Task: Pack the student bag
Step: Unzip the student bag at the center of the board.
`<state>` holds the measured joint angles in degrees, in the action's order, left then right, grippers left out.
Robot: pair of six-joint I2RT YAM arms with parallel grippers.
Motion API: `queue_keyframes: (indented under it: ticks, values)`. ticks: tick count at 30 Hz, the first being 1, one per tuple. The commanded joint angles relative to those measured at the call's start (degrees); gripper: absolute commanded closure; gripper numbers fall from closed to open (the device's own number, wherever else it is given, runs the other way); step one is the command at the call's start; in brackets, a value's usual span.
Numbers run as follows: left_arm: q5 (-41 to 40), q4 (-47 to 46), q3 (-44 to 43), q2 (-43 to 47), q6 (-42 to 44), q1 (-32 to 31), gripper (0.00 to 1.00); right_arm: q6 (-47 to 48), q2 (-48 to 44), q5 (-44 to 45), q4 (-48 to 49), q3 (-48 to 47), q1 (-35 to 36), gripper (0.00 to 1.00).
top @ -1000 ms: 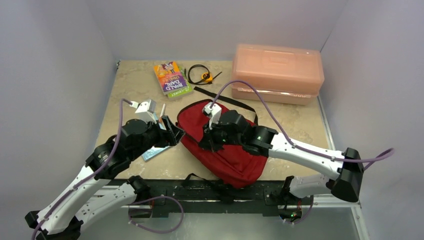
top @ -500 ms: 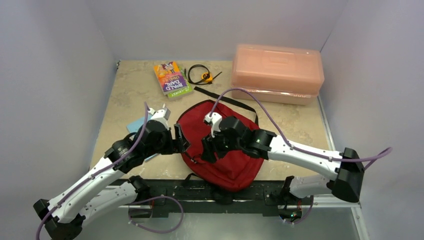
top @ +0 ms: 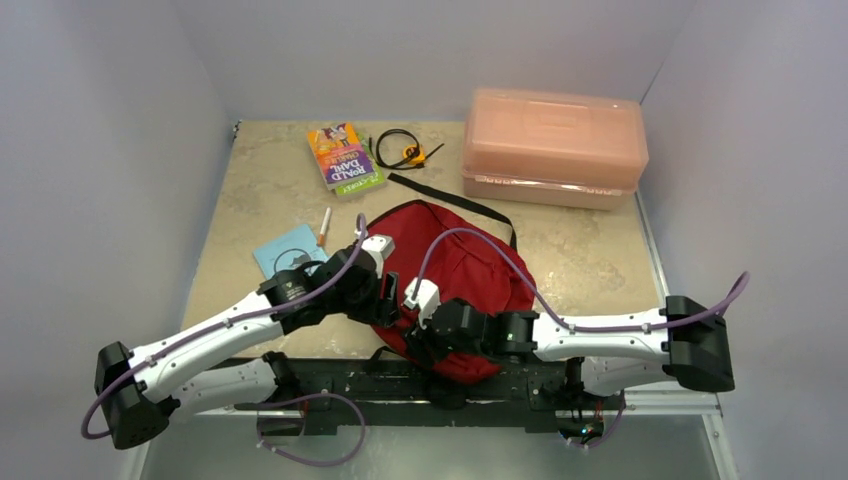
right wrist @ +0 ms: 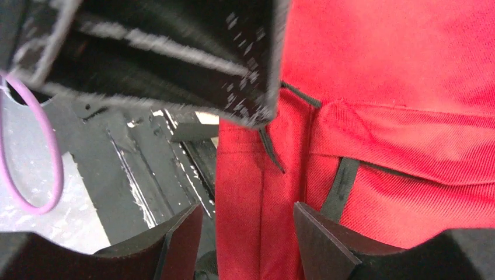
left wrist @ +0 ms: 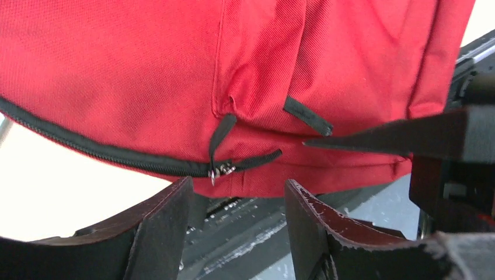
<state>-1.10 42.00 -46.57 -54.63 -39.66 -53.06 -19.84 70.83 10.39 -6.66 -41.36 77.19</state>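
Dark red soft fabric backpack [top: 470, 265] lies flat on the beige stone-patterned table [top: 250, 190], near-centre. Its near end hangs past the table's front edge, over the black mounting rail [top: 330, 375]. A black strap [top: 450, 197] trails from its far side.

Left gripper [top: 392, 300] sits at the backpack's near-left edge. In the left wrist view both black fingers [left wrist: 160, 224] are spread apart with nothing between them. The gap faces the lower seam, where a black zipper [left wrist: 117, 156] ends in a small metal pull [left wrist: 217, 170] just beyond the fingertips.

Right gripper [top: 420, 338] is just beside the left one, low over the backpack's near end. In its own view the jaws are parted, and red fabric and a black webbing tab [right wrist: 341, 186] show beyond the gap. Whether the pads touch cloth cannot be told. A blurred dark shape, probably the left gripper's body, fills the upper left of that view.

Elsewhere on the table:
- Pink translucent rigid plastic box [top: 555, 140], far right, near the backpack's far side.
- Colourful paperback book [top: 343, 157], far centre-left, with a black looped cord [top: 400, 150] carrying an orange piece just beside it.
- White pen [top: 324, 226] and light blue square card [top: 288, 250], left of the backpack, close by the left arm.
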Motion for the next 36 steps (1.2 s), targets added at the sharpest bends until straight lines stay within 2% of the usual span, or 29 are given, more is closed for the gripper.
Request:
queue_keyframes:
  ticks: [1, 10, 15, 18, 22, 25, 29, 36]
  values:
    - [-3.5, -5.3, -1.0, -2.7, 5.6, -0.5, 0.44, 0.6, -1.8, 7.6, 10.3, 4.2, 3.0, 0.37]
    - [-3.6, -7.5, -1.1, -9.4, 8.9, -1.0, 0.57, -1.3, -3.8, 7.6, 12.4, 7.2, 3.3, 0.37]
    - [-5.0, -8.4, 1.6, -10.5, 9.2, -1.6, 0.57, -2.6, -3.6, 8.0, 12.9, 7.4, 3.3, 0.36]
    - [-5.9, -8.7, 2.0, -12.4, 9.6, -1.7, 0.61, -3.6, -3.5, 8.3, 13.0, 7.6, 3.3, 0.36]
    - [-7.8, -8.0, 1.2, -14.1, 9.6, -2.4, 0.72, -5.4, -2.7, 9.6, 11.9, 7.4, 3.3, 0.36]
    - [-11.9, -5.9, 0.8, -14.1, 8.4, -2.7, 0.98, -6.3, -1.1, 10.4, 11.3, 6.8, 3.3, 0.35]
    - [-17.6, -3.1, 0.7, -10.6, 5.1, -2.8, 1.0, -6.6, 2.8, 10.5, 11.0, 5.3, 3.4, 0.34]
    - [-18.9, -6.0, 2.5, 7.5, -1.0, -3.0, 1.0, -6.3, 5.4, 15.2, 12.1, 3.4, 3.4, 0.26]
